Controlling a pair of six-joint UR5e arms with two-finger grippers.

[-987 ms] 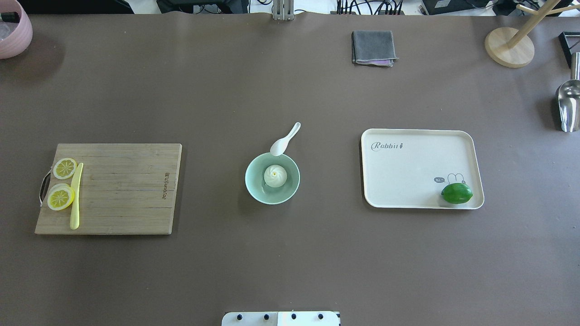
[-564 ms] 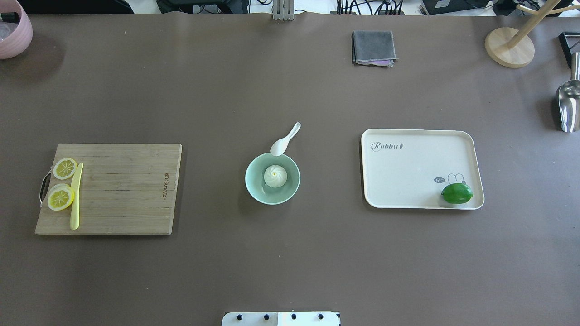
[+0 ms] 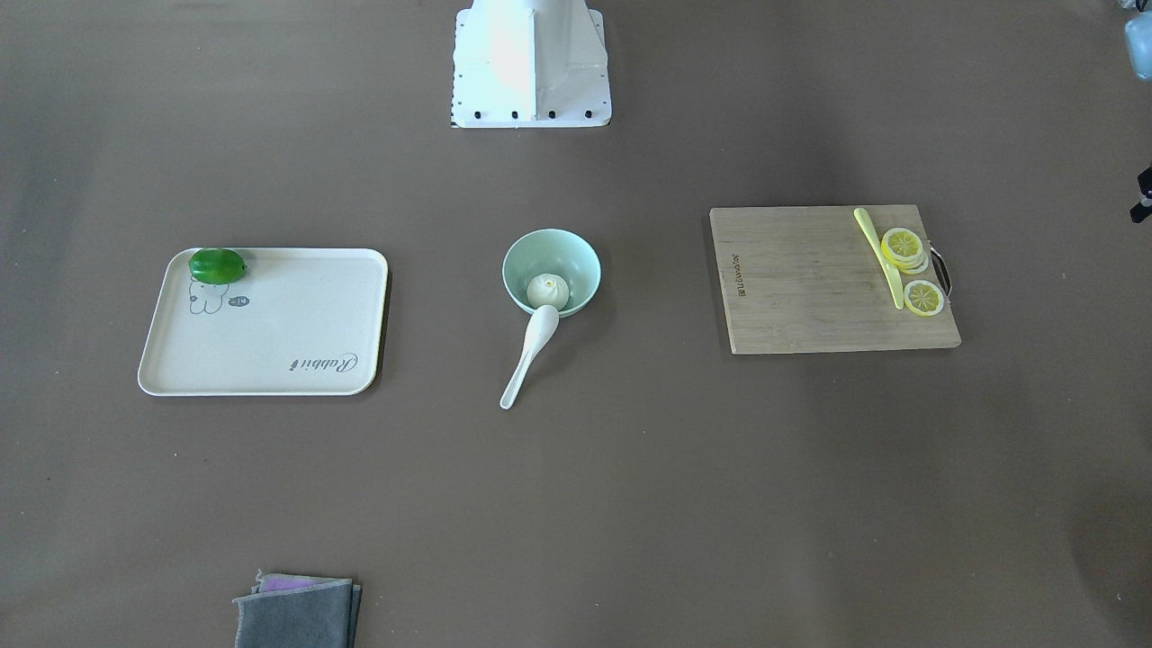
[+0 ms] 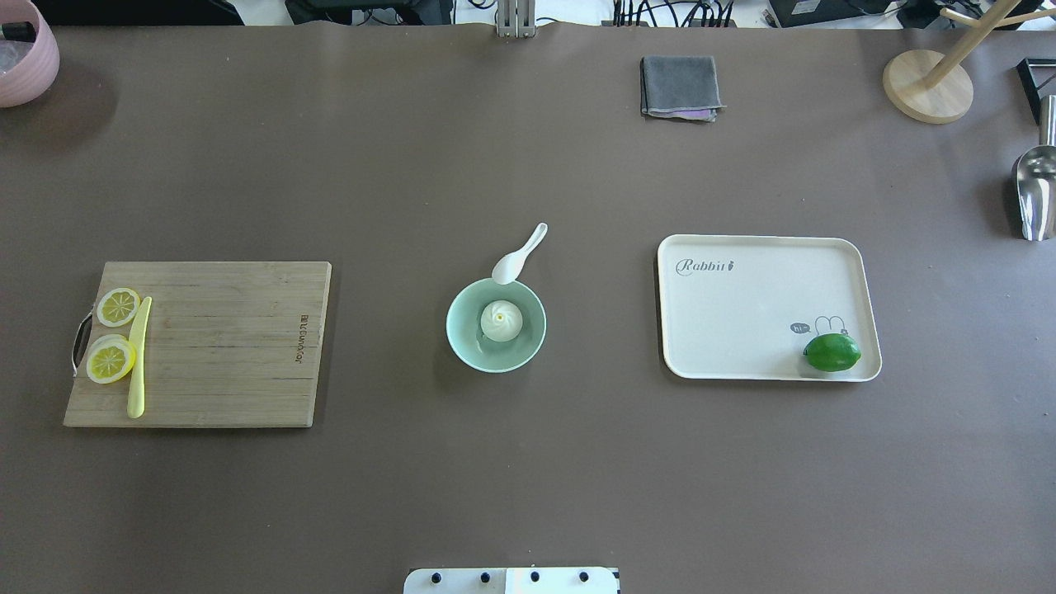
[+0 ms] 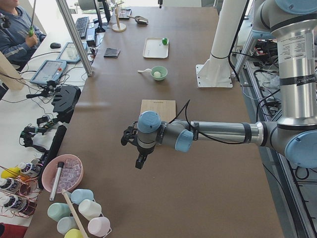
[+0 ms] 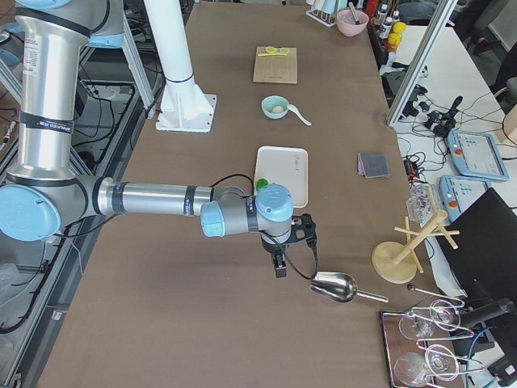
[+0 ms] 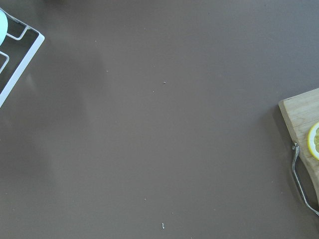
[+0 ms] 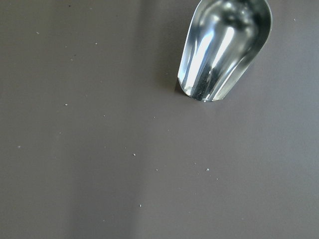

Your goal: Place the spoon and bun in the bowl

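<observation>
The pale mint-green bowl (image 4: 466,334) stands at the table's middle, also in the front-facing view (image 3: 551,237). The white bun (image 4: 502,320) sits inside it (image 3: 547,290). The white spoon (image 4: 520,254) lies with its scoop on the bowl's far rim and its handle on the table (image 3: 529,353). My left gripper (image 5: 139,162) hangs past the cutting board. My right gripper (image 6: 279,267) hangs beside a metal scoop. Both show only in the side views, and they are open.
A wooden cutting board (image 4: 223,346) with lemon slices (image 4: 111,360) and a yellow knife (image 4: 139,355) lies left. A cream tray (image 4: 742,313) with a lime (image 4: 832,352) lies right. A grey cloth (image 4: 679,87), a metal scoop (image 4: 1033,190) and a wooden stand (image 4: 926,87) are farther back.
</observation>
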